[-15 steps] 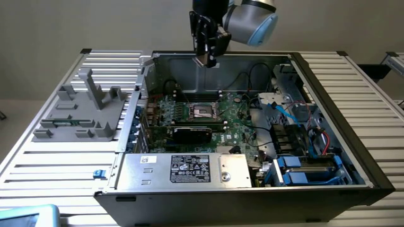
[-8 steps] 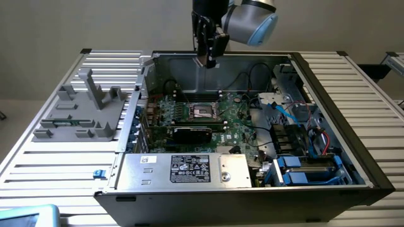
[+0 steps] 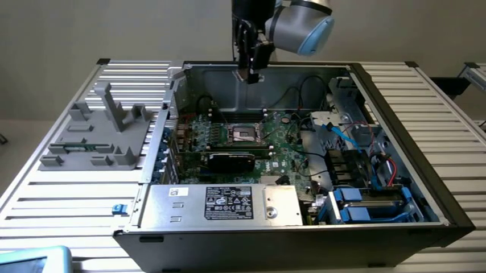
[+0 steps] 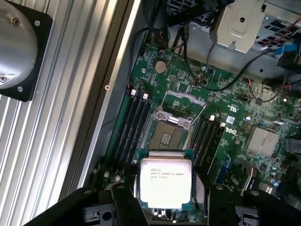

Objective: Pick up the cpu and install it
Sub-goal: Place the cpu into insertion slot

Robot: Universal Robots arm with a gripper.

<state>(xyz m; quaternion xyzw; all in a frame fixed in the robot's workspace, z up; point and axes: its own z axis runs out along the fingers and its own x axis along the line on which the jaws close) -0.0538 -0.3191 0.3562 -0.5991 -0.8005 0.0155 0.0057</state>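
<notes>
Small flat square silver-topped cpu (image 4: pixel 165 181), print up, clamped between partly spread black gripper (image 3: pixel 251 74) jaws; arm (image 3: pixel 300 25) hangs vertical over green motherboard (image 4: pixel 235 110).

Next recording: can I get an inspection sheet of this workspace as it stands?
Surface: slatted metal table carrying an open computer case.
Job's things: cpu held above the green motherboard; socket open and empty.
Clutter: grey plastic tray beside the case, on the exterior view's left.
Hand: hand shut on the cpu, over the case.
Cables: black cables, blue cable and red cables loose inside the case.
Surroundings: plain wall; pale blue object at the table's near corner.
</notes>
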